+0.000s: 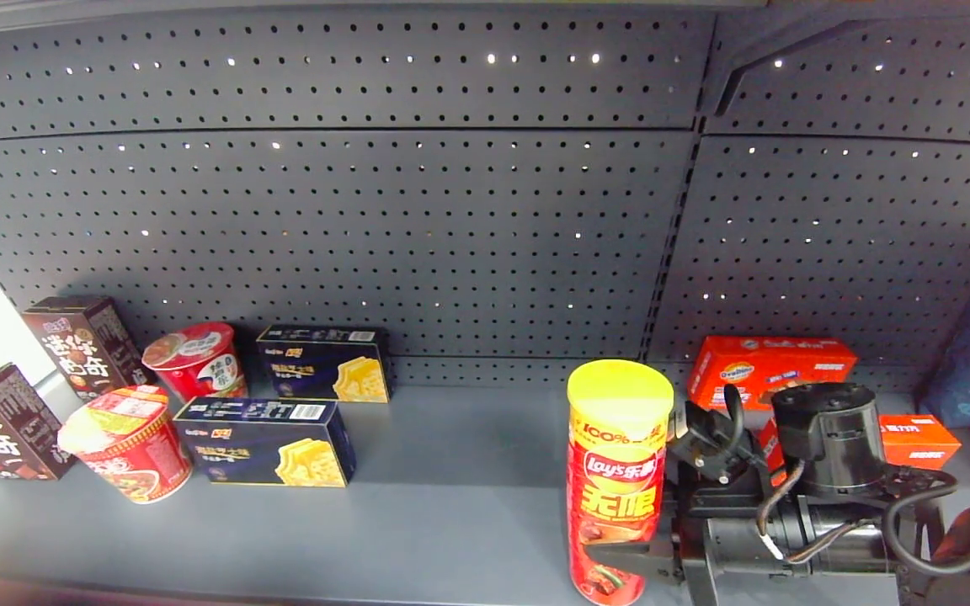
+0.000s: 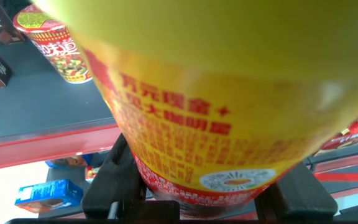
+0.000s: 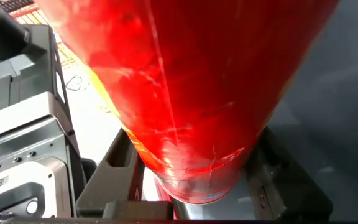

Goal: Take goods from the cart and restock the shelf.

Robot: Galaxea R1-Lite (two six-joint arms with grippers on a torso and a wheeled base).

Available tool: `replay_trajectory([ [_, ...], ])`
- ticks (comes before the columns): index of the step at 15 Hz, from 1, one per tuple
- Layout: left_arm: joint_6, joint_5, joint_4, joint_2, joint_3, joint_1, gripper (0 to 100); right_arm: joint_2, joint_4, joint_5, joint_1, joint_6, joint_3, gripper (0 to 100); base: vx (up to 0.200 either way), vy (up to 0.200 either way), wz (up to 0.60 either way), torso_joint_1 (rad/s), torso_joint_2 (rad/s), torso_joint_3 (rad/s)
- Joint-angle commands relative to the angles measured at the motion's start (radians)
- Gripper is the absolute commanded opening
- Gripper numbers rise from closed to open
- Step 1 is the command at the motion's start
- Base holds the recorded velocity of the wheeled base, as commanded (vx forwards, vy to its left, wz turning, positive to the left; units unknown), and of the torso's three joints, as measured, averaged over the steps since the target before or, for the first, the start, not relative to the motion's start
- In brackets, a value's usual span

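Shelf: grey metal shelf board (image 1: pixel 468 497), bare in the middle, red noodle cups (image 1: pixel 127 442) at the left, orange boxes (image 1: pixel 771 366) far right.
Tube: tall red-and-yellow cardboard crisp tube with a yellow lid (image 1: pixel 620 471), upright and right of centre at the near edge. Whether its base is touching down, I can't tell.
Second tube: yellow-and-red crisp tube (image 2: pixel 216 93), carried on the near side of the shelf lip.
Right gripper (image 1: pixel 624 560): clamped around the first tube's lower half from the right. The free deck lies left and farther in.
Left gripper (image 2: pixel 197 193): closed around the second tube.
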Motion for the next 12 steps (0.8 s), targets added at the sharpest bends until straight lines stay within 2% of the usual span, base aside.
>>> replay_trajectory([
  [1,0.0,0.0,0.0,0.0,0.005,0.0,0,0.026,-0.005,0.0,0.001,-0.001,-0.001,0,0.0,0.0,0.0,0.0,0.0,0.0],
  [8,0.0,0.0,0.0,-0.006,0.008,0.0,0,0.097,-0.022,0.0,0.002,-0.001,-0.048,0,0.0,0.0,0.0,0.0,0.0,0.0],
  [9,0.0,0.0,0.0,-0.008,0.008,0.0,0,0.103,-0.042,0.0,0.002,-0.001,-0.047,100,0.0,0.0,0.0,0.0,0.0,0.0],
  [12,0.0,0.0,0.0,-0.009,0.007,0.0,0,0.089,-0.045,-0.026,0.007,-0.001,-0.03,100,0.0,0.0,0.0,0.0,0.0,0.0],
])
